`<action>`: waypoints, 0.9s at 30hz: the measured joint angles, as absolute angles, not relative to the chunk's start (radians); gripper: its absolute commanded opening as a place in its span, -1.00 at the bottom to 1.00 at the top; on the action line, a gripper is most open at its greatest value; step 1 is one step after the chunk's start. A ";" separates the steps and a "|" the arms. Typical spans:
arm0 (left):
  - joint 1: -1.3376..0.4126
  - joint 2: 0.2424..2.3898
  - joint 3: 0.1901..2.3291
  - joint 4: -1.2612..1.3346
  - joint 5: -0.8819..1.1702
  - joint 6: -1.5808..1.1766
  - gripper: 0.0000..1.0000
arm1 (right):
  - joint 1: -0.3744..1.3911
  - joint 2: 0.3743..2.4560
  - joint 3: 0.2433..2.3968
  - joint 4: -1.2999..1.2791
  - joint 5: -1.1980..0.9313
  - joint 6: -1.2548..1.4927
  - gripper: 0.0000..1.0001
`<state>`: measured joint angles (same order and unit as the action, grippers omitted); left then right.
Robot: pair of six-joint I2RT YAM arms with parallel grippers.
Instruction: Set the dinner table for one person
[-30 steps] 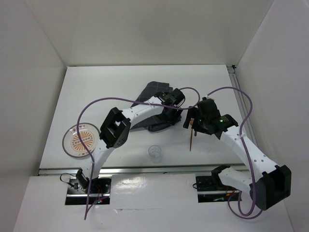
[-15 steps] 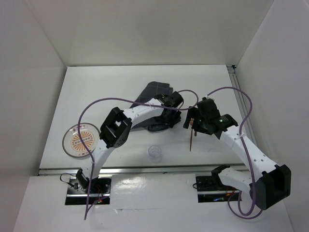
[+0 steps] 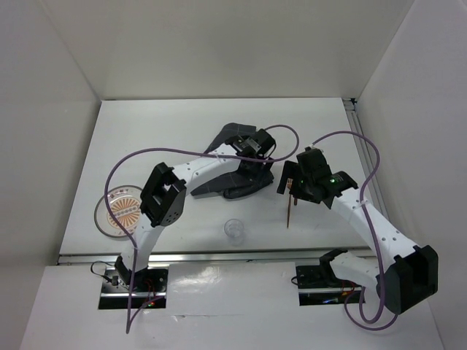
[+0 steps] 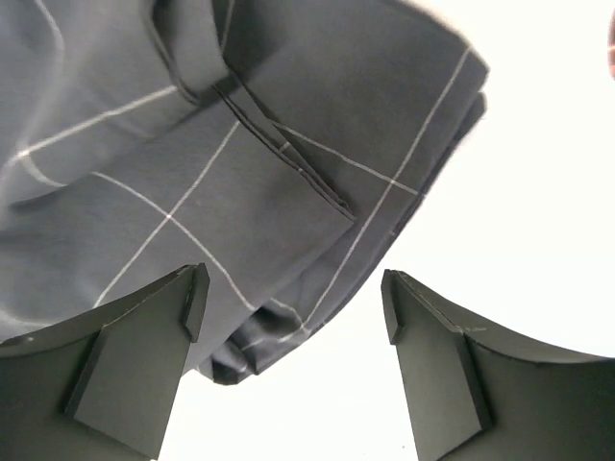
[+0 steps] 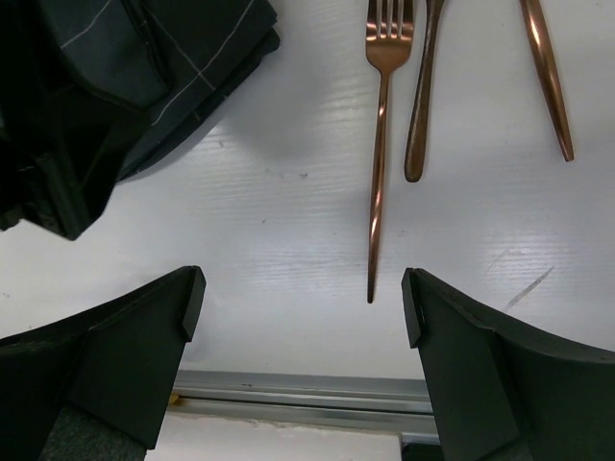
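Observation:
The dinner table (image 3: pixel 146 138) is a white top. A crumpled dark grey checked cloth (image 3: pixel 235 133) lies at its middle. My left gripper (image 3: pixel 255 171) hangs open just over the cloth's edge (image 4: pixel 240 144), jaws wide, nothing between the fingertips (image 4: pixel 192 298). Right of it my right gripper (image 3: pixel 290 184) is open above copper cutlery (image 3: pixel 290 211). In the right wrist view a fork (image 5: pixel 382 115) lies handle toward the rail, with two more copper pieces (image 5: pixel 423 96) beside it. My right gripper (image 5: pixel 303 288) holds nothing.
A clear plate with an orange pattern (image 3: pixel 120 211) sits at the near left, partly behind my left arm's elbow. A small clear glass (image 3: pixel 234 230) stands near the front rail (image 3: pixel 219 257). White walls enclose the table on three sides.
My left arm's elbow has swung left, over part of the plate, and its gripper has shifted slightly away over the cloth with jaws a bit wider. The right arm has stayed put.

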<state>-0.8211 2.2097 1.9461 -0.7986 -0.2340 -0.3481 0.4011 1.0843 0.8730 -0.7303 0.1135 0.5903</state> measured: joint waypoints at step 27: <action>-0.781 2.352 2.002 -0.785 -0.237 -0.386 0.53 | 0.401 1.128 0.873 -0.726 0.108 0.586 0.96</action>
<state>-0.7811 2.3516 2.0018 -0.7853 -0.2367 -0.3859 0.4011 1.1278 0.8730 -0.7261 0.1081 0.5861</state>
